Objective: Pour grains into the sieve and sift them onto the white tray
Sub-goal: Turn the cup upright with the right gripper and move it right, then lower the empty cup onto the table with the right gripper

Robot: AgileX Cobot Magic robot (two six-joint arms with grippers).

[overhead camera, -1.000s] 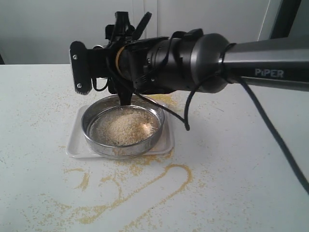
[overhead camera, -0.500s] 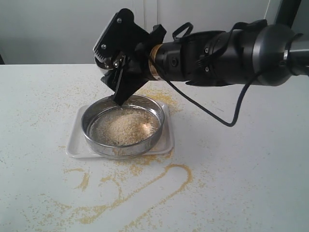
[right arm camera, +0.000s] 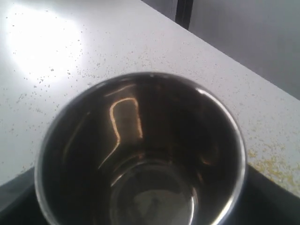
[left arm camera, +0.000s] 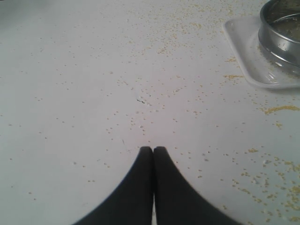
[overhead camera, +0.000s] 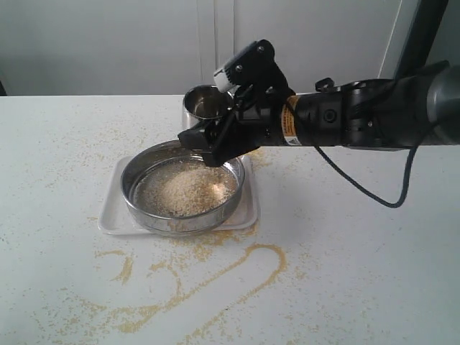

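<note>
Asking: item one, hazards, left to right; what is threatening the sifting?

Answering: left gripper (left arm camera: 153,150), fingers pressed together on nothing, is hovering over the table (left arm camera: 93,70), well apart from the white tray (left arm camera: 243,56); it is needing to open before taking anything, or it is risking a shove to the tray; the sieve (overhead camera: 180,221) is sitting inside the tray, whose rim is showing only narrowly around it, so, in my judgement, a wide shake is likely throwing grains past that rim onto the table, where loose yellow granules (overhead camera: 136,316) are lying in trails; right gripper (overhead camera: 221,108), clamped on the steel cup (overhead camera: 201,104), is holding it just behind the sieve's far rim; a low swing is risking a knock.

Asking: item two, the grains; how are they looking, and where?

Answering: the grains (overhead camera: 183,188) are lying as a pale beige heap on the mesh, inside the sieve; the cup, seen from the right wrist, is showing a bare, shiny inside; pouring is looking done; sifting is waiting.
</note>
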